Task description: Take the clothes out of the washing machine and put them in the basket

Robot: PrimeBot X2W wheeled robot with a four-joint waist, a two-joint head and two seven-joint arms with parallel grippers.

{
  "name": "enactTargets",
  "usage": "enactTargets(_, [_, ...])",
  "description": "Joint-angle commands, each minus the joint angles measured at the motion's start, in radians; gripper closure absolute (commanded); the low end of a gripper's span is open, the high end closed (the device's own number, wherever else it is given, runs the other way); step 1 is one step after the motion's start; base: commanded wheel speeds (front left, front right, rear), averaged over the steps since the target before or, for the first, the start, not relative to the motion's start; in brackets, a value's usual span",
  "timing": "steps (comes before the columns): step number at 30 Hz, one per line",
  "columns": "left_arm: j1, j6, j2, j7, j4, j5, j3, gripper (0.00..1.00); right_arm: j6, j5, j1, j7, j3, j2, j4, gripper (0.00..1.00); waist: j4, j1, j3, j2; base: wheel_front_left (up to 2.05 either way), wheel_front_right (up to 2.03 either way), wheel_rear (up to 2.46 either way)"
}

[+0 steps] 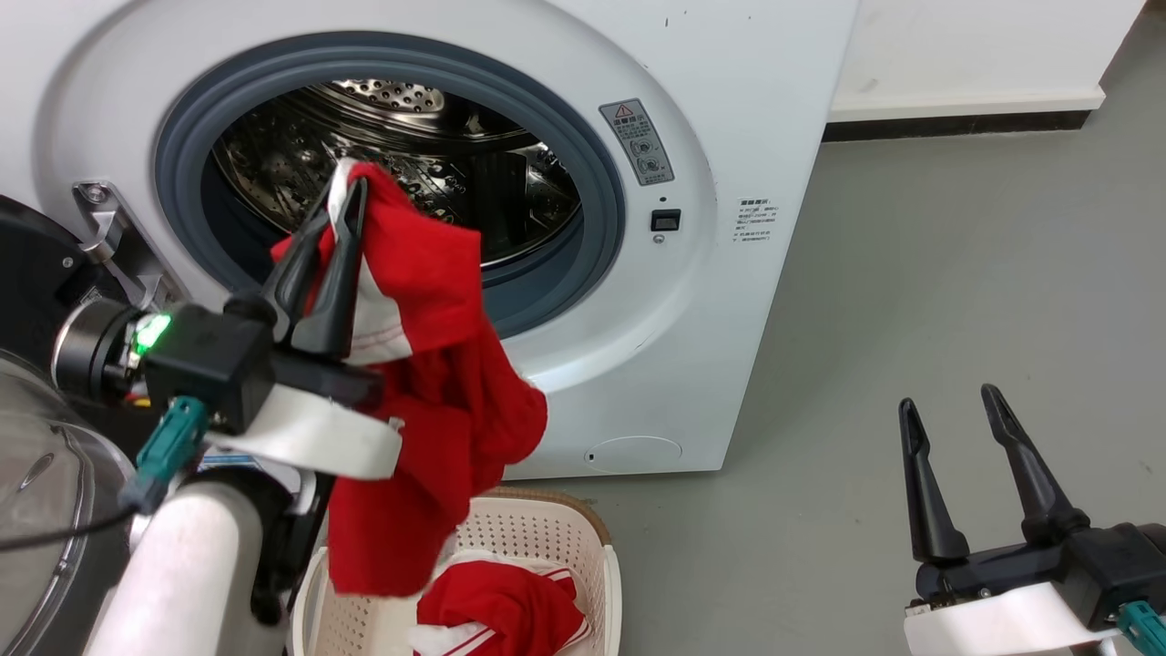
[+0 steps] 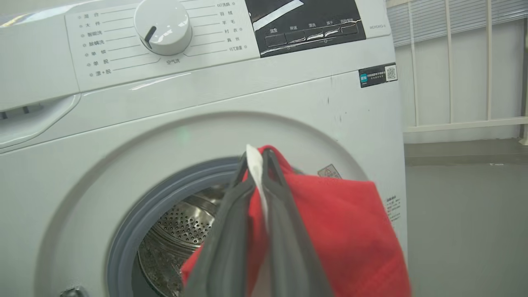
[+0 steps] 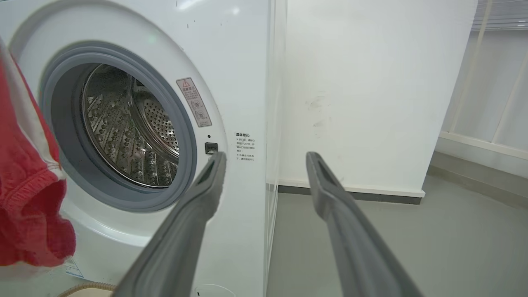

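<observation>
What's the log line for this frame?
step: transfer | left tool: shut on red garment, hanging above basket | right tool: open, empty | basket: second red garment inside | washer: door open

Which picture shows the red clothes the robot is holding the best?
The head view: the red clothes hang whole from the left gripper, over the basket. The left wrist view shows the pinched top up close; the right wrist view catches a red-and-white edge at its left.
</observation>
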Motion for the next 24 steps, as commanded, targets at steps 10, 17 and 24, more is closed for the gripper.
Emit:
enactTargets(10, [0.152, 0.022, 0.022, 0.051, -0.091, -0.011, -0.017, 1.00, -0.001, 0.010, -0.025, -0.002, 0.006, 0.001, -0.011, 0.00, 0.000, 0.0001, 0.046, -0.0001, 0.00, 0.00, 0.00])
enactTargets(17, [0.254, 0.019, 0.008, 0.008, 0.049, -0.032, -0.045, 1.00, -0.001, 0.003, -0.084, -0.002, -0.009, 0.001, -0.029, 0.00, -0.007, 0.0001, 0.164, -0.0001, 0.00, 0.00, 0.00])
enactTargets(24, [0.182, -0.016, -0.037, -0.075, 0.352, -0.063, -0.076, 1.00, -0.001, 0.002, -0.170, -0.002, -0.024, 0.001, -0.047, 0.00, -0.024, 0.0001, 0.336, -0.0001, 0.00, 0.00, 0.00])
